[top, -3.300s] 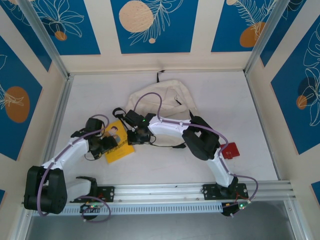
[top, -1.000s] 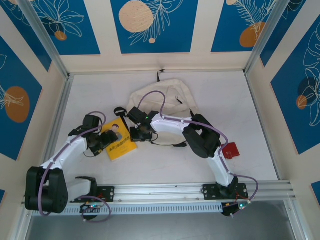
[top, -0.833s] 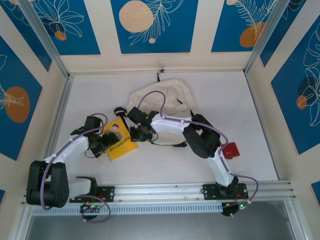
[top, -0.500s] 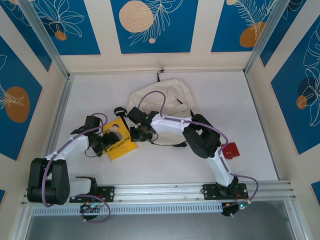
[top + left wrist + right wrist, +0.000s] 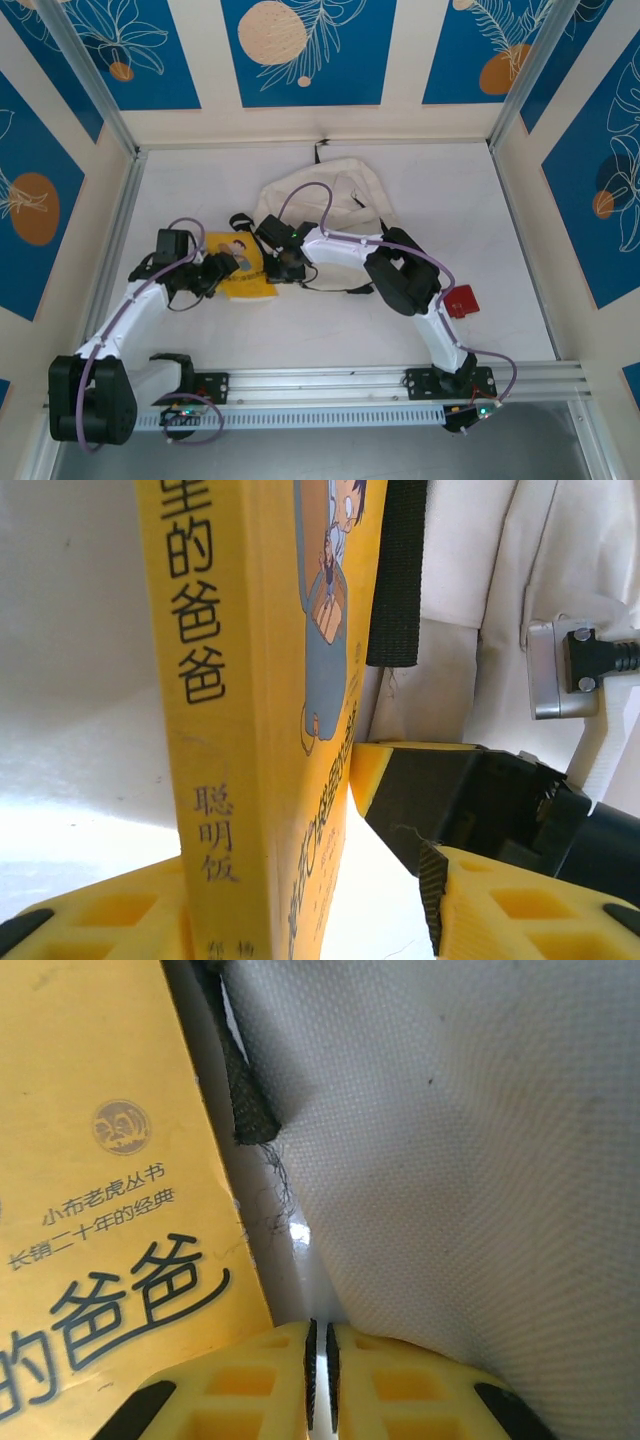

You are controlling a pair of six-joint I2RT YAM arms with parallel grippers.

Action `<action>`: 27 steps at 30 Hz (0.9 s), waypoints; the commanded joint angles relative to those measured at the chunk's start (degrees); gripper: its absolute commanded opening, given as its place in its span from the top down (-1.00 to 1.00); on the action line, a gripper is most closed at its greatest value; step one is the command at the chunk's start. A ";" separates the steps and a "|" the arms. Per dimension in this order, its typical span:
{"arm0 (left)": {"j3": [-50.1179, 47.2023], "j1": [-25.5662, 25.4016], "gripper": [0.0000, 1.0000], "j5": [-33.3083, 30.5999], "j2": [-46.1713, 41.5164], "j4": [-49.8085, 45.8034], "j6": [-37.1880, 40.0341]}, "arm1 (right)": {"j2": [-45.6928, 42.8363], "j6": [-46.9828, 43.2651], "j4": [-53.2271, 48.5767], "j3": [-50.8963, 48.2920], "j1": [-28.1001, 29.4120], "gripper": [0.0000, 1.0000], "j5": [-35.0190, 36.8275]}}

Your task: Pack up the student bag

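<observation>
While left arm (image 5: 130, 305) crooks inward, left pincer (image 5: 222, 268) straddling upended yellow book (image 5: 240, 680)

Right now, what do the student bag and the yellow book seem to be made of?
The student bag: woven cloth, probably cotton or canvas, matte off-white; the fine weave grain shows close up. The yellow book: a paperback, it seems, paper with a smooth printed card cover; it has a flat spine with printed characters.

1. A cream student bag (image 5: 335, 195) lies toward the table's (image 5: 300, 335) far middle, black straps trailing.
2. A yellow book (image 5: 247, 277) sits just left of the bag's near corner.
3. The left gripper (image 5: 224, 268) meets the book's left edge.
4. The right gripper (image 5: 289, 265) sits between book and bag.
5. A small red object (image 5: 463, 300) lies beside the right arm.
</observation>
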 commanded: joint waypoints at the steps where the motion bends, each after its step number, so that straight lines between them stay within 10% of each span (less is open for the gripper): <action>1: 0.50 -0.05 0.03 3.42 2.14 2.10 -0.55 | 2.90 0.65 -3.87 -0.71 1.22 0.68 -0.32; 11: 5.05 0.03 0.72 -8.12 0.67 -7.64 5.50 | -3.36 0.20 -2.28 -1.38 1.35 0.49 -2.59; 18: 11.44 0.03 0.82 -11.61 -5.90 -14.69 6.80 | -17.59 1.00 2.45 -7.22 -0.38 0.26 -5.50; 27: 21.54 -0.38 0.82 -3.04 -6.99 -5.88 -0.98 | -37.85 5.81 13.47 -22.22 -8.71 -0.53 -8.78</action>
